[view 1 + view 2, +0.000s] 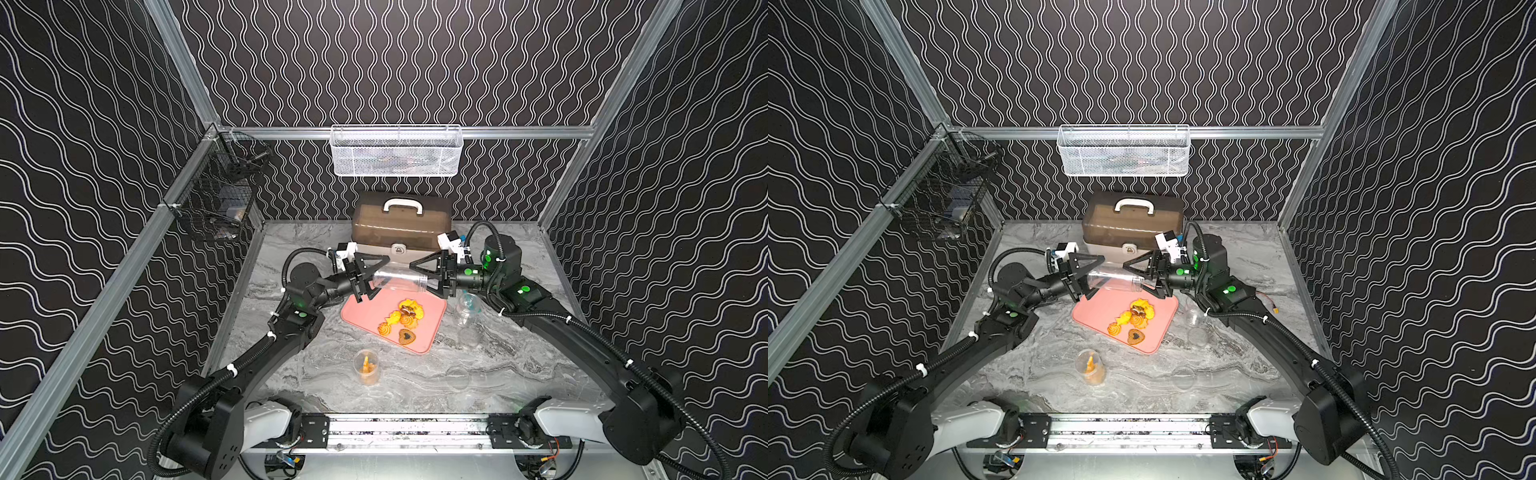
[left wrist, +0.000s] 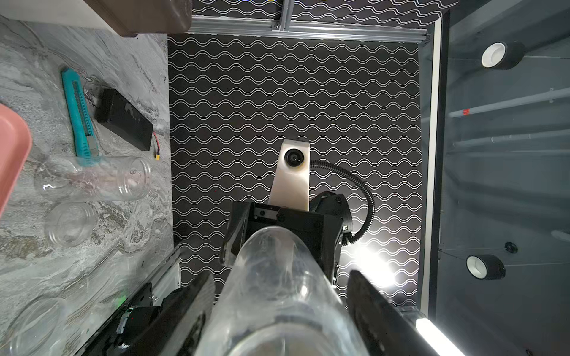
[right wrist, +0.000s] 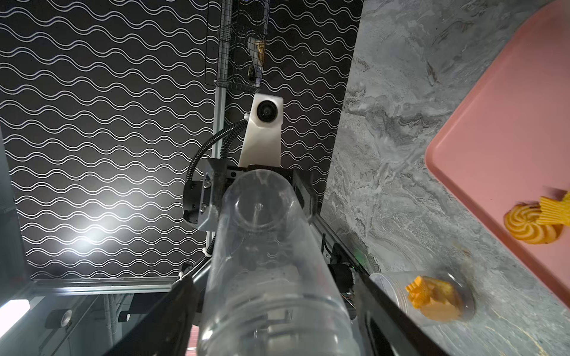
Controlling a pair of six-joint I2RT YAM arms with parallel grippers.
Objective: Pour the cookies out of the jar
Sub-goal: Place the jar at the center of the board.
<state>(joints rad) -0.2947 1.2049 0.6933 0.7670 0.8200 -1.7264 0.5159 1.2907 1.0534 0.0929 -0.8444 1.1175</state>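
Left gripper (image 1: 380, 277): jaws pinching the base end of the clear jar (image 1: 401, 280), which lies level in the air above the far edge of the pink tray (image 1: 365, 311). Both wrist views show the jar empty.

Right gripper (image 1: 422, 277): jaws spread around the jar's mouth end. The right wrist view shows a gap on one side, so I judge there is no grip there yet.

The cookies (image 1: 405, 318) lie heaped on the tray, so I judge this pour done. The next move calls for a hand-over or for setting the jar down on the counter (image 1: 519, 361) clear of the tray.

A small jar (image 1: 366, 368) near the front holds more biscuits. The clear empties (image 1: 467, 309) at the right are hard to count.
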